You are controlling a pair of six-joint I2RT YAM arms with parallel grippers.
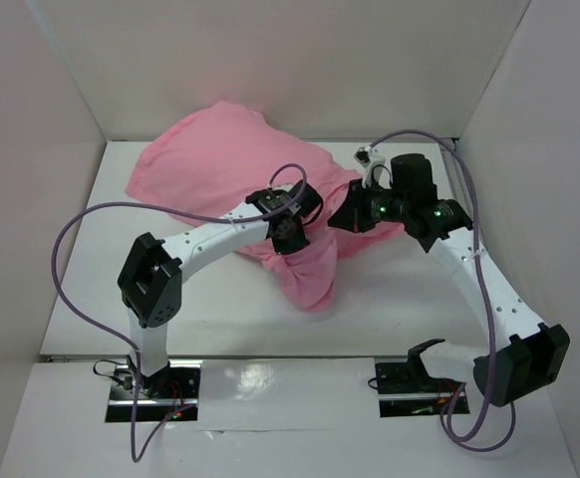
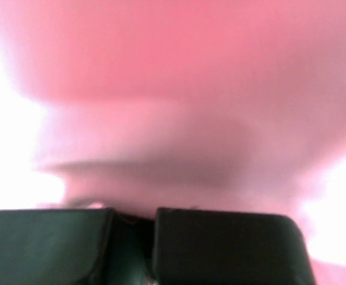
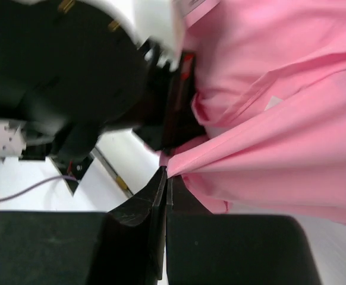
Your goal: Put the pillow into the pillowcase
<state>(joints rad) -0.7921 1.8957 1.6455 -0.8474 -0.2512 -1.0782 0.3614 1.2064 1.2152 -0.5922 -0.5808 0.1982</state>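
Observation:
The pink pillowcase (image 1: 220, 159) lies bunched at the back middle of the table, and one fold hangs toward the front. The pillow is hidden; no white cushion shows in any view. My left gripper (image 1: 288, 231) sits on the cloth's front fold. In the left wrist view it (image 2: 134, 215) looks shut, with blurred pillowcase (image 2: 173, 59) pressed right against it. My right gripper (image 1: 342, 217) is just to its right. In the right wrist view it (image 3: 166, 176) is shut on a hem of the pillowcase (image 3: 292, 119), with the left gripper's black body (image 3: 101, 77) close behind.
White walls enclose the table (image 1: 220, 309) at the back and on both sides. Purple cables (image 1: 71, 229) loop off both arms. The arm bases (image 1: 150, 383) stand at the near edge, beyond a seam across the front.

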